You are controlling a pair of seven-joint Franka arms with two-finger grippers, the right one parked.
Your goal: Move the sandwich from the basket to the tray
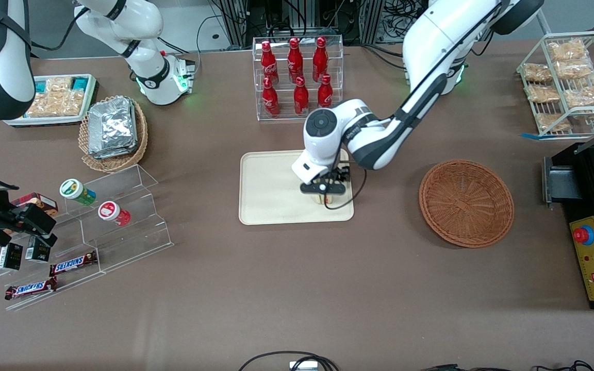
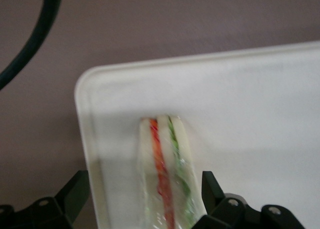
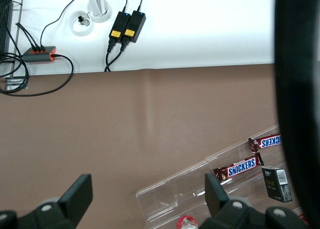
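Currently the gripper (image 1: 326,194) is held low over the tray (image 1: 268,188), toward the working arm's side. Its fingers (image 2: 212,189) are seen spread apart in the left wrist view, one on either side of the sandwich (image 2: 165,174); a clear gap is visible at one finger, while contact at the other is hard to judge, probably none. The sandwich is lying on the tray close to its rim, with red, orange and green filling stripes shown between white bread layers under clear wrap. In the front view only a sliver of it (image 1: 323,199) is seen beneath the gripper.

The basket (image 1: 466,202) is set on the brown table (image 1: 297,288) well apart from the tray, toward the working arm's end, and nothing is seen inside it. A clear rack of red bottles (image 1: 297,77) is placed farther from the front camera than the tray. Toward the parked arm's end, a tan wicker basket with foil packs (image 1: 113,131) and a clear stepped stand (image 1: 116,221) with small cups and Snickers bars (image 1: 72,264) are found. A white wire rack of snack bags (image 1: 567,82) is seen at the working arm's end.
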